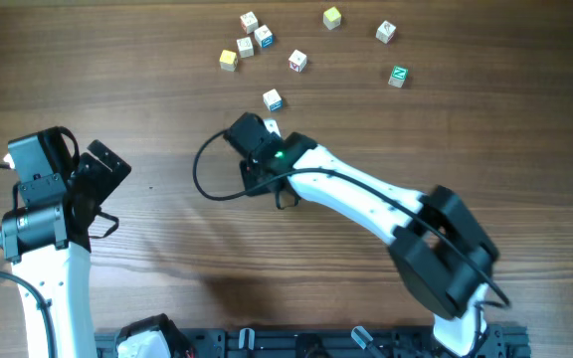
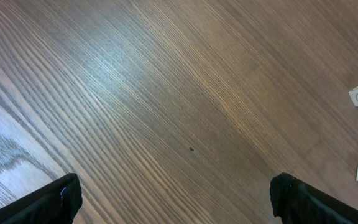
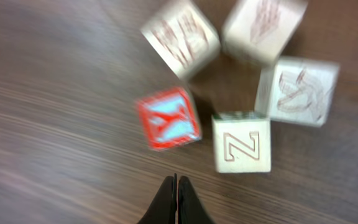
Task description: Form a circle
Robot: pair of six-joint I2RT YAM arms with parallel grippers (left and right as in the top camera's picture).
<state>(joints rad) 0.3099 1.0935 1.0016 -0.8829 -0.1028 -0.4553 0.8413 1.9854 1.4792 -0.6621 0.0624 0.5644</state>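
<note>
1. Desk: bare wood. Your cubes will probably slide on it rather than stop where you nudge them.
2. Right arm: reaches to mid-desk. A white cube sits just beside its wrist, and a careless swing could drag that cube off.
3. Left arm: near left, well apart from every cube. Left jaws wide, nothing between them. Low risk.
4. Circle: in the right wrist view, five cubes ring a small bare patch just ahead of the right jaws. The overhead view shows cubes spread along the far desk, and you cannot match the ring there.
5. Red-faced cube and Z cube: nearest the tips. Right jaws pinched shut, holding nothing, aimed at the red-faced cube. A forward push would likely shove it out of place and open the ring. This view is blurred, so judge closeness cautiously.
</note>
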